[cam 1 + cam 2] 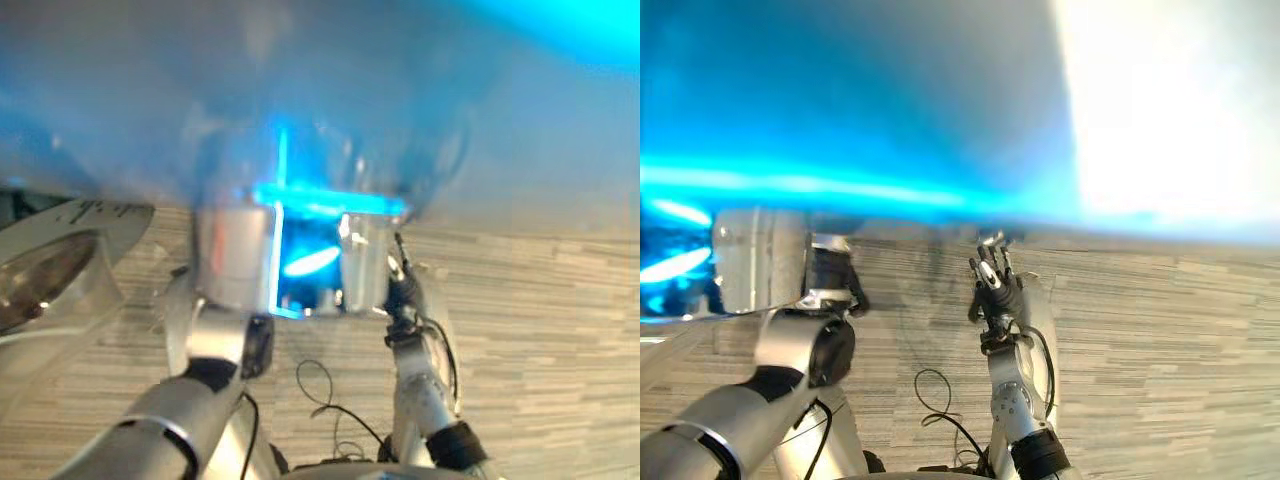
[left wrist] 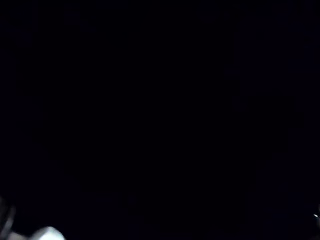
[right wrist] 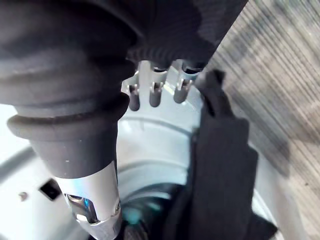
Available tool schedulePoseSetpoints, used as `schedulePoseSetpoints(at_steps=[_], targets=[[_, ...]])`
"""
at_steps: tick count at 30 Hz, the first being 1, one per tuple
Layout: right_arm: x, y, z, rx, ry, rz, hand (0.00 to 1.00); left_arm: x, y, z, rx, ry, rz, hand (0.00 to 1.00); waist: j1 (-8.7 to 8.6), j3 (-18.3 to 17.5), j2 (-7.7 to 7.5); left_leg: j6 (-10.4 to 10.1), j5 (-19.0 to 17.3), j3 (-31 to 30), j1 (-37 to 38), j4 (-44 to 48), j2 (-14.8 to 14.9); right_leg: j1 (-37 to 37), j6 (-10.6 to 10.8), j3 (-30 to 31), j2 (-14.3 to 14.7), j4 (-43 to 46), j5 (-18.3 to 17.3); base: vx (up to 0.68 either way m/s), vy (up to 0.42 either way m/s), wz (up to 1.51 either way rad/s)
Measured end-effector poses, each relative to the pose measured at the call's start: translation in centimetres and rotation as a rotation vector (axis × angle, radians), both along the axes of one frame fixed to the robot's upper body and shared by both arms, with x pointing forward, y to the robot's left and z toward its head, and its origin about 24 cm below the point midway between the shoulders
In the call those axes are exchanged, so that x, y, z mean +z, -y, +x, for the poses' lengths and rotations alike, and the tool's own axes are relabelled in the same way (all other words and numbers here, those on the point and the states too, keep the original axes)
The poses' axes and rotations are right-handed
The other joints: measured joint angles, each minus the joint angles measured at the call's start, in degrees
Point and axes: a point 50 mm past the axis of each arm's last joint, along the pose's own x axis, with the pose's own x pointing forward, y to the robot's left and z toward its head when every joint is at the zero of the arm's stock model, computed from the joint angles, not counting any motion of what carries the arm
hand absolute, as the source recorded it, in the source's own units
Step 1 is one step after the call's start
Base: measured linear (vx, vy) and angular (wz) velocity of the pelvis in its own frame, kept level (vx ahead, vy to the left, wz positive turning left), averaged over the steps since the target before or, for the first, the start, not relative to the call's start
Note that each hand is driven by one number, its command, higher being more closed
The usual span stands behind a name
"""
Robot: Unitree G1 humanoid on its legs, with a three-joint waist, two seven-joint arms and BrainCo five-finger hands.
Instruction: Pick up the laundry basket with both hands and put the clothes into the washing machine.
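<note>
Laundry basket [image 1: 300,100] = the big blurred blue-grey shape across the top of both eye views, held high and very close to the head camera with the left arm. I judge it is up there to be tipped at the washing machine [image 3: 150,150], not just carried. Left hand [image 1: 830,268] goes up under the basket's near edge on the robot's left and right hand [image 1: 992,282] is lower on the right, open and not under the basket. Grip: cannot tell for the left hand, as the blur covers where it meets the basket; right hand is open, not gripping. The left wrist view is black, likely because the lens is against basket or cloth. Machine door [image 1: 55,270] stands swung open at the robot's left, out of the way of the opening. In the right wrist view the dark shape is part of the right hand itself, in front of the machine's white round rim, its lower end toward the dark opening. Striped floor [image 1: 540,340] below. Step judged: tipping, late in the task. Risk: a garment catches on the rim or drops to the floor.
</note>
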Motion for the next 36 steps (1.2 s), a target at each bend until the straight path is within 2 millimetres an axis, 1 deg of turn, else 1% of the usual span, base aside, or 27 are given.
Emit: schedulePoseSetpoints(at_steps=[1,2,3,4,6,7,10,12,14,16,17,18,19,20,21,22,24,25,26,27,28,30,31,32,33,35,36], targets=[[-0.6,0.4,-0.5,-0.02,-0.022,0.01,0.0,2.7,-1.0,0.1,0.039,0.033,0.029,1.0,-0.12,-0.59,-0.54,-0.24,0.18,-0.02,-0.34,-0.52,0.89,0.0,-0.33,-0.68,0.44,-0.47,-0.08,0.02,-0.078,-0.07],[-0.7,0.4,-0.5,-0.023,-0.025,0.01,0.0,3.1,-1.1,0.2,0.045,0.035,0.036,1.0,-0.15,-0.71,-0.51,-0.3,0.21,-0.03,-0.42,-0.61,1.0,0.0,-0.38,-0.82,0.47,-0.57,-0.06,0.03,-0.072,-0.07],[-0.8,0.6,-0.6,-0.027,-0.031,0.01,0.0,4.5,-1.4,0.3,0.056,0.036,0.055,1.0,-0.17,-0.9,-0.66,-0.49,0.39,0.13,-0.49,-1.01,1.53,0.0,-0.63,-1.09,0.64,-0.99,0.08,0.04,-0.053,-0.04],[-0.8,0.6,-0.6,-0.028,-0.03,0.012,0.0,7.0,-1.8,0.3,0.084,0.045,0.121,1.0,-0.23,-1.17,-0.75,-0.49,1.01,0.36,-0.49,-1.9,1.77,0.01,-1.03,-1.46,0.79,-1.79,0.39,0.04,-0.048,-0.05],[-0.8,0.8,-0.5,-0.028,-0.028,0.006,0.0,9.2,-1.7,-0.1,0.139,0.062,0.259,1.0,-0.29,-1.52,-0.85,-0.21,1.44,0.34,-0.57,-2.5,2.0,0.01,-1.26,-1.85,1.12,-2.47,0.59,0.05,-0.039,-0.09],[-0.7,0.7,-0.4,-0.025,-0.026,0.005,0.0,9.9,-1.5,-0.3,0.165,0.069,0.319,1.0,-0.3,-1.73,-0.91,-0.21,1.78,0.34,-0.61,-2.88,2.28,0.02,-1.36,-2.03,1.49,-3.01,0.81,0.05,-0.034,-0.12],[-0.4,0.9,0.0,-0.034,-0.016,0.004,0.0,11.1,-0.3,-0.5,0.179,0.075,0.452,1.0,-0.26,-1.99,-1.01,-0.62,3.69,0.51,-0.61,-5.99,2.28,0.02,-2.02,-3.19,2.09,-5.53,1.96,0.04,-0.053,-0.04],[-0.7,1.3,0.2,-0.042,-0.03,0.002,0.0,11.7,-0.2,-0.9,0.217,0.093,0.521,1.0,-0.36,-2.48,-1.76,-1.68,4.67,0.84,-0.47,-9.29,2.32,0.01,-2.67,-4.22,2.62,-8.2,2.97,0.02,-0.062,-0.02],[-0.8,1.9,0.2,-0.059,-0.039,0.0,0.0,11.9,0.0,-1.0,0.239,0.107,0.552,1.0,-0.47,-2.82,-2.09,-1.99,5.16,1.91,-0.33,-11.34,2.93,-0.27,-2.79,-4.48,2.93,-9.93,3.52,0.02,-0.053,-0.02],[-0.9,2.4,0.3,-0.077,-0.039,-0.005,0.0,11.8,0.5,-1.1,0.267,0.106,0.597,1.0,0.06,-3.58,-2.4,-1.99,6.1,3.44,-0.33,-13.22,4.02,-1.02,-2.81,-4.44,3.58,-11.94,4.49,0.02,-0.042,-0.14],[-0.9,2.7,0.3,-0.079,-0.034,-0.01,0.0,11.7,1.0,-1.2,0.329,0.091,0.678,1.0,0.3,-3.69,-2.28,-1.99,6.61,3.63,-0.33,-14.1,4.07,-0.98,-2.53,-4.59,3.94,-13.06,5.09,0.01,-0.014,-0.15],[-0.9,2.8,0.3,-0.072,-0.022,-0.019,0.0,11.8,1.8,-1.4,0.439,0.086,0.818,1.0,0.3,-3.72,-2.21,-2.0,7.19,3.73,-0.32,-14.67,4.07,-0.92,-2.88,-4.75,4.12,-13.84,5.83,0.01,-0.004,-0.11],[-0.9,2.9,0.3,-0.069,-0.017,-0.023,0.0,11.8,2.2,-1.5,0.475,0.089,0.872,1.0,0.3,-3.75,-2.14,-1.92,7.5,3.81,-0.33,-14.95,4.03,-0.9,-2.82,-4.78,4.18,-14.16,6.09,0.01,0.002,-0.04],[-0.9,2.9,0.3,-0.063,-0.011,-0.03,0.0,11.6,3.1,-1.5,0.629,0.066,1.062,1.0,0.24,-3.8,-1.96,-1.8,7.9,4.05,-0.33,-15.63,3.85,-0.87,-2.76,-4.91,4.14,-14.82,6.55,0.0,0.0,0.0],[-1.0,3.0,0.3,-0.062,-0.012,-0.033,0.0,11.4,3.6,-1.5,0.702,0.061,1.159,0.0,0.25,-3.79,-1.82,-1.7,8.2,4.11,-0.33,-15.98,3.69,-0.83,-2.8,-5.02,4.04,-15.08,6.83,0.01,0.005,0.07],[-1.2,2.9,0.2,-0.051,-0.007,-0.036,0.0,10.9,4.9,-1.3,0.897,0.053,1.408,0.0,0.27,-3.71,-1.52,-1.41,8.65,4.33,-0.33,-16.44,3.55,-0.74,-2.81,-5.25,3.8,-15.32,7.03,0.01,0.004,0.09],[-1.7,2.7,0.1,-0.03,-0.008,-0.041,0.0,9.9,6.6,-1.0,1.139,0.082,1.74,0.0,0.43,-3.61,-1.26,-1.18,9.04,4.46,-0.33,-16.66,3.44,-0.67,-2.82,-5.46,3.46,-15.24,7.03,0.01,0.002,0.11],[-2.0,2.6,0.0,-0.013,-0.008,-0.045,0.0,8.9,7.9,-0.7,1.311,0.128,1.965,0.0,0.56,-3.36,-0.87,-1.38,9.16,4.49,-0.14,-17.02,3.25,-0.35,-2.81,-5.68,3.26,-15.33,7.03,0.02,0.001,0.11],[-2.2,2.5,0.0,-0.007,-0.008,-0.045,0.0,8.6,8.3,-0.7,1.372,0.148,2.048,0.0,0.63,-3.24,-0.69,-1.44,9.27,4.5,-0.04,-17.23,3.17,-0.2,-2.81,-5.79,3.2,-15.46,7.03,0.02,-0.001,0.12],[-2.4,2.5,-0.1,0.002,-0.014,-0.046,0.0,7.9,9.0,-0.5,1.441,0.188,2.173,0.0,0.79,-3.06,-0.44,-1.44,9.49,4.53,0.12,-17.59,3.14,0.05,-2.81,-5.98,3.15,-15.68,7.03,0.02,-0.003,0.08],[-2.4,2.4,-0.1,0.015,-0.003,-0.049,0.0,7.4,9.5,-0.4,1.47,0.211,2.256,0.0,0.86,-2.97,-0.36,-1.42,9.66,4.71,0.34,-17.92,3.04,0.15,-2.81,-5.98,3.05,-15.83,7.03,0.02,-0.004,0.11],[-2.3,2.4,0.0,0.029,0.002,-0.054,0.0,6.5,9.5,0.0,1.461,0.205,2.328,0.0,0.89,-2.65,0.04,-1.12,10.01,4.9,0.87,-18.36,2.57,0.58,-2.8,-6.1,2.6,-15.91,7.02,0.02,-0.003,0.12],[-2.2,2.5,0.0,0.031,0.005,-0.061,0.0,5.9,9.5,0.3,1.44,0.195,2.368,0.0,0.89,-1.73,0.47,-0.94,10.12,4.9,1.64,-18.43,2.56,1.54,-2.8,-6.31,2.51,-16.05,7.02,0.04,0.002,0.12],[-2.1,2.6,0.2,0.035,0.009,-0.063,0.0,4.7,9.2,0.9,1.373,0.155,2.419,0.0,1.25,-0.63,0.74,-0.93,10.15,5.27,3.1,-19.04,2.46,2.93,-2.78,-6.39,2.46,-16.65,7.03,0.05,0.004,0.12],[-2.1,2.7,0.2,0.036,0.007,-0.064,0.0,3.9,9.0,1.1,1.333,0.134,2.449,0.0,1.44,-0.57,0.76,-0.79,10.52,5.68,3.75,-19.92,2.3,3.36,-2.64,-6.42,2.44,-17.33,7.11,0.05,0.003,0.1],[-2.4,2.8,0.2,0.041,-0.007,-0.07,0.0,2.6,8.6,1.8,1.25,0.083,2.502,0.0,1.9,0.02,0.76,-0.6,11.13,6.29,5.65,-21.24,2.16,4.93,-2.61,-6.6,2.43,-18.41,7.19,0.05,-0.004,0.1],[-2.7,2.8,0.1,0.046,-0.02,-0.075,0.0,2.0,8.0,2.1,1.203,0.039,2.524,0.0,2.02,0.24,0.84,-0.84,11.33,6.53,6.85,-22.08,1.98,6.04,-2.61,-6.78,2.43,-19.18,7.19,0.05,-0.004,0.1]])
